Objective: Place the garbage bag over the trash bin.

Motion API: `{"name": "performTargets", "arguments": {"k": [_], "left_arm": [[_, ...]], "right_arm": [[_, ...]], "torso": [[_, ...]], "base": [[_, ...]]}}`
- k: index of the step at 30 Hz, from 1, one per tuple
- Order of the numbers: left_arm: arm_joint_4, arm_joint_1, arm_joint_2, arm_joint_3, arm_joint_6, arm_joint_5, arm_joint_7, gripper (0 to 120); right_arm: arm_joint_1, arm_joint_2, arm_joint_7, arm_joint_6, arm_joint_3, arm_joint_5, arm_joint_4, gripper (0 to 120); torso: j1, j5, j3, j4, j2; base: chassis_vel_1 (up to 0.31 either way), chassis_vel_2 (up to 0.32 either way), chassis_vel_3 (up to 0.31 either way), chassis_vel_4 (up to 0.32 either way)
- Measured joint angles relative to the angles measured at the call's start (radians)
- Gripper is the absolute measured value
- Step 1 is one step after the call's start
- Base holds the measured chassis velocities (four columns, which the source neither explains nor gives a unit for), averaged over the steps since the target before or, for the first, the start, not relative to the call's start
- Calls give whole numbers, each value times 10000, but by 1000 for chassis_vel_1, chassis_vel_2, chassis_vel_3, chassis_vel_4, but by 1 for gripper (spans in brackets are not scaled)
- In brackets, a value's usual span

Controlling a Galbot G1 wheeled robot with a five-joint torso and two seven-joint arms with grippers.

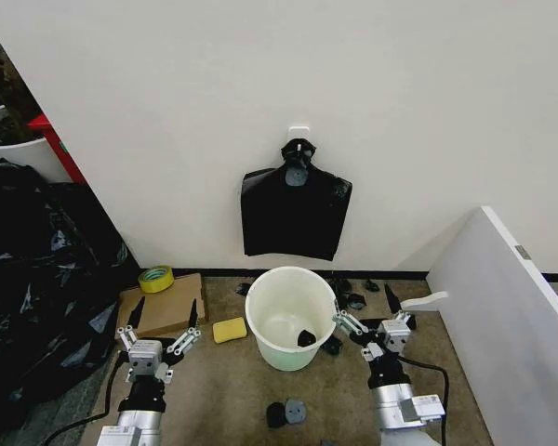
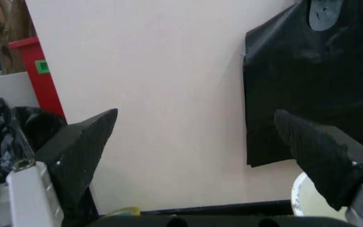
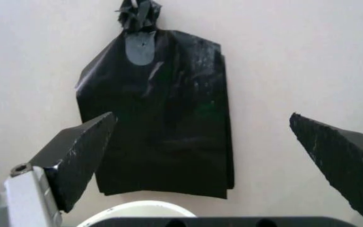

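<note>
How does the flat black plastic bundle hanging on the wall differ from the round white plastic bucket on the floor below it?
The flat black plastic bundle hangs flat against the wall from a white hook; the round white plastic bucket stands upright on the floor. The bundle is dark, thin and knotted at its top; the bucket is pale, rigid and open-mouthed. Both are plastic and sit centrally between the open left gripper and right gripper.

I see the trash bin (image 1: 291, 318), round white bucket, upright on floor, open top, small black scrap inside on its bottom. Garbage bag (image 1: 293, 210) hangs flat on wall at bin's 12 o'clock, knotted top on hook.
</note>
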Motion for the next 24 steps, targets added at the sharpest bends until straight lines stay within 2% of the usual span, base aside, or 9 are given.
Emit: {"name": "performTargets", "arguments": {"k": [9,14,15,22,24], "left_arm": [[-32,161,-119,-24,-79,138,5,97],[-33,242,-281,-46,-107,263,13,97],[-33,242,-281,-46,-107,263,13,97],[-30,390,-524,-58,-200,489,14,97],[-29,405,-539,-62,-213,505,12,97]], "right_arm": [[1524,-960,-371,-670,-450,1647,-590,100],[3290,-1569,-493,-1298,-1334,3047,-1378,100],[3290,-1569,-493,-1298,-1334,3047,-1378,100],[5727,-1371,-296,-1515,-2023,3209,-3095,100],[5936,-1339,-263,-1523,-2059,3228,-3283,100]], "torso": [[0,1,0,1,0],[0,1,0,1,0],[0,1,0,1,0],[0,0,1,3,0],[1,-2,1,2,0]], "base": [[0,0,0,0],[0,0,0,0],[0,0,0,0],[0,0,0,0],[0,0,0,0]]}}
